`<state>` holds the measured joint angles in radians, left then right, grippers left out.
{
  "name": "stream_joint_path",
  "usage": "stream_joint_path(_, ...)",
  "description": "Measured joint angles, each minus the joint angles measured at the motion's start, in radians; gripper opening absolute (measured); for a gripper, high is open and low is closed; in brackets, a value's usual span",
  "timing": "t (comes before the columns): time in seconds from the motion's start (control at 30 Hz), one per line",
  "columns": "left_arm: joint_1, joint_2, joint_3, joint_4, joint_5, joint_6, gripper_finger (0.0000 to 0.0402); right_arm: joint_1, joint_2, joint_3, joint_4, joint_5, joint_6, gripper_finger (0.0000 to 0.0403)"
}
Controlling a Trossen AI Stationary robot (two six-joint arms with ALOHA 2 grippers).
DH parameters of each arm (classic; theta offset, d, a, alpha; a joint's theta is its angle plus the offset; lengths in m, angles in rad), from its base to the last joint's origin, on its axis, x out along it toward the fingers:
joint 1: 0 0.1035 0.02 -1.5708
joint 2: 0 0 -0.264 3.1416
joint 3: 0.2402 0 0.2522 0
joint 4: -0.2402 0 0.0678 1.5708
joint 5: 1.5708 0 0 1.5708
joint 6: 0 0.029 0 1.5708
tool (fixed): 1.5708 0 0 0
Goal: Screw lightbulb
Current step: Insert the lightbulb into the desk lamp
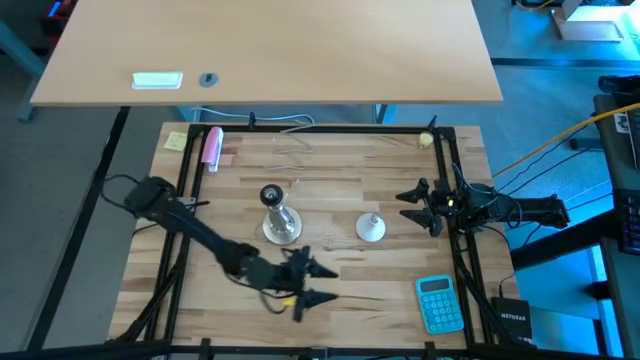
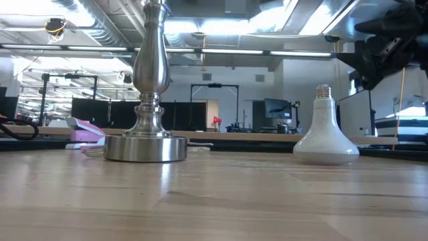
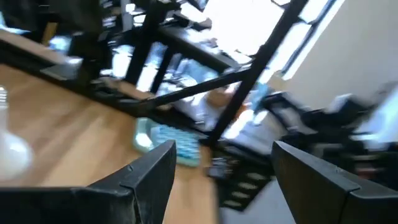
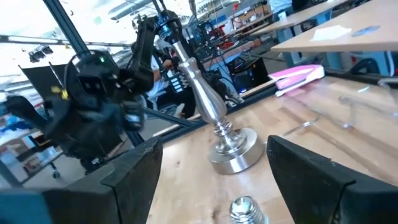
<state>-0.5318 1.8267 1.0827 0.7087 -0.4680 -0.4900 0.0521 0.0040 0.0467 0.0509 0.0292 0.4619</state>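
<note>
The white lightbulb point(image 1: 371, 228) stands on its globe on the table, screw neck up; it also shows in the low view point(image 2: 326, 138), and its neck shows in the right wrist view point(image 4: 247, 210). The shiny socket stand point(image 1: 279, 217) stands upright on its round base to the bulb's left point(image 2: 148, 87). My left gripper point(image 1: 325, 283) is open and empty near the table's near edge, below the stand. My right gripper point(image 1: 408, 207) is open and empty, to the right of the bulb and apart from it.
A teal calculator point(image 1: 439, 303) lies at the near right. A pink object point(image 1: 212, 146) and a yellow note point(image 1: 176, 141) lie at the far left. A black frame rail point(image 1: 300, 130) runs round the table. Bare wood lies between stand and bulb.
</note>
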Motion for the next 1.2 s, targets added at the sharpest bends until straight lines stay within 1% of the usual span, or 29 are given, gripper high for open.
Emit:
stream_joint_path(0.17,0.059,0.097,0.137,-0.181,0.002,0.071,0.0253,0.000,0.000,0.000,-0.007,-0.023,0.006,0.0292)
stream_joint_path(0.3,0.093,0.162,0.210,-0.287,-0.010,0.074,0.0253,0.000,0.000,0.000,-0.044,-0.023,0.006,0.0292)
stream_joint_path(0.53,0.148,0.293,0.283,-0.304,-0.016,0.067,0.0253,0.000,0.000,0.004,-0.122,-0.012,0.002,0.0292)
stream_joint_path(0.7,0.190,0.361,0.328,-0.300,-0.015,0.067,0.0253,0.000,0.011,0.005,-0.131,-0.002,-0.020,0.0292)
stream_joint_path(0.93,0.241,0.377,0.331,-0.329,-0.016,0.017,0.0253,0.000,0.039,0.005,-0.135,0.002,-0.022,0.0292)
stream_joint_path(1.2,0.281,0.377,0.331,-0.329,-0.016,0.024,0.0253,0.000,0.080,0.003,-0.119,0.008,-0.016,0.0292)
